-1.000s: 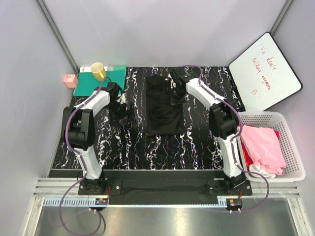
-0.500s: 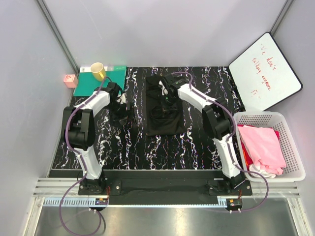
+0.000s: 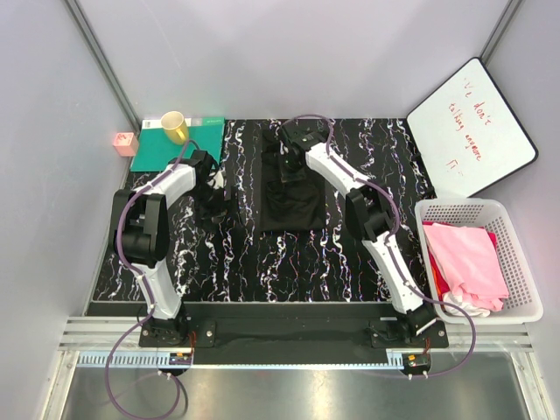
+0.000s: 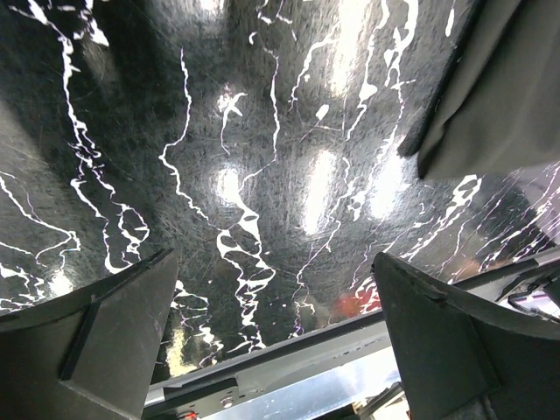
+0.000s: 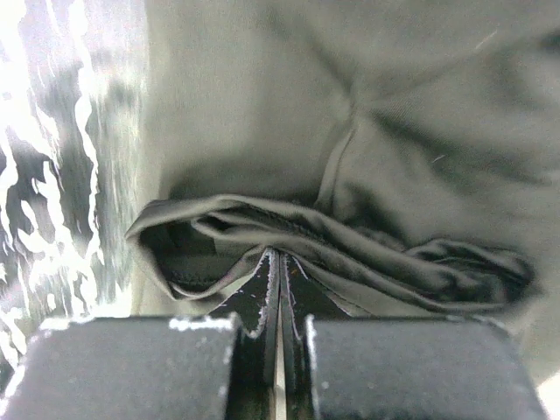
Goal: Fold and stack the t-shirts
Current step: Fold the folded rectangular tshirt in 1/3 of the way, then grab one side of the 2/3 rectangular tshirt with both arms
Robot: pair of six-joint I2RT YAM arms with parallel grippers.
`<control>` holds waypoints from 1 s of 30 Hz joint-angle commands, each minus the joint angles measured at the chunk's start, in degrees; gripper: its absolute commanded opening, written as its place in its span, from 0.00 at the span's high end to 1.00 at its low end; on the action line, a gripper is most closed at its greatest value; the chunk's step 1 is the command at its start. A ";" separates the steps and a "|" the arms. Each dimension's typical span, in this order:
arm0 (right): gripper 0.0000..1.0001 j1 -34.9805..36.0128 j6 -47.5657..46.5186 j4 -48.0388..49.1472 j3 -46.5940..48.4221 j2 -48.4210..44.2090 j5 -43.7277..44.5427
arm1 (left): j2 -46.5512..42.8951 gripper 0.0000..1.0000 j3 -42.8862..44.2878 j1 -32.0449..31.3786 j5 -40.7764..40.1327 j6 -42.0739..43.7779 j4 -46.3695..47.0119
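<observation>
**Top external, then each wrist: right gripper [image 3: 288,164] clamped on the black t-shirt [image 3: 293,199], left gripper [image 3: 219,187] wide apart**

Top external: the black t-shirt lay on the table [image 3: 262,262] as a narrow, partly folded strip. Its middle sat directly under the right gripper, and the near part ran toward the arm bases. The left gripper hung over bare table just to the left of the shirt. Well off to the right of both grippers, a basket [image 3: 522,297] held a pink t-shirt [image 3: 468,258], with a white t-shirt [image 3: 470,305] at its near edge.

Left wrist: the left gripper [image 4: 273,262] had its fingers [image 4: 96,332] spread fully, with nothing between them. Only table [image 4: 219,131] lay below. An edge of the black t-shirt [image 4: 507,87] lay ahead and to the right, clear of the fingers.

Right wrist: the right gripper [image 5: 277,284] had its fingers [image 5: 131,367] pressed together, and a bunched fold of the black t-shirt [image 5: 350,131] was nipped at the tips. More of the shirt spread ahead of them, and table [image 5: 52,175] showed to the left.
</observation>
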 commanded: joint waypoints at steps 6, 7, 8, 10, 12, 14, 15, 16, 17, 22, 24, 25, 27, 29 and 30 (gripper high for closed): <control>1.00 -4.51 1.60 0.70 14.79 2.61 13.86 | -1.12 0.01 0.14 0.19 0.47 2.06 0.39; 1.00 -4.87 1.78 0.88 14.70 2.44 15.78 | -1.03 0.01 0.40 0.10 1.08 2.07 0.30; 1.00 -5.39 1.95 0.79 14.44 2.26 16.41 | -0.68 0.01 0.58 0.10 1.44 2.15 0.56; 0.98 -7.06 3.18 0.79 12.69 0.68 16.59 | 0.38 0.01 1.45 -0.25 3.10 2.15 1.00; 0.78 -8.38 4.76 0.88 8.23 -2.74 15.98 | 1.69 0.01 2.25 -0.51 4.33 1.54 1.79; 0.72 -10.93 5.03 1.05 4.18 -7.64 13.44 | 3.10 0.01 3.57 -0.60 6.88 0.40 3.20; 0.71 -11.72 5.38 1.14 -0.37 -9.50 12.21 | 3.71 0.01 3.92 -0.60 7.67 -0.13 3.90; 0.69 -12.42 5.73 1.32 -3.11 -11.43 9.32 | 4.24 0.01 4.88 -0.69 9.51 -0.48 4.95; 0.68 -14.35 6.08 2.62 -6.10 -15.63 6.68 | 5.29 0.01 5.32 -0.69 10.22 -1.18 5.66; 0.27 -18.05 8.81 14.20 -32.98 -29.88 -8.08 | 8.55 0.01 7.61 -1.48 15.58 -4.25 10.83; 0.21 -18.41 9.77 15.90 -41.35 -34.47 -10.82 | 10.04 0.01 8.05 -1.92 16.38 -6.45 12.42; 0.20 -18.41 9.95 16.34 -43.37 -35.17 -13.36 | 10.48 0.01 8.05 -2.10 16.55 -7.24 14.08; 0.14 -18.41 11.00 16.87 -48.91 -36.76 -16.70 | 12.06 0.01 8.40 -2.71 17.26 -9.44 15.50; 0.11 -18.41 11.80 18.71 -53.64 -37.64 -18.73 | 13.73 0.01 9.19 -3.76 17.43 -10.76 16.47; 0.11 -18.41 12.93 19.50 -54.98 -37.82 -21.61 | 14.52 0.01 10.15 -4.20 17.35 -11.03 16.47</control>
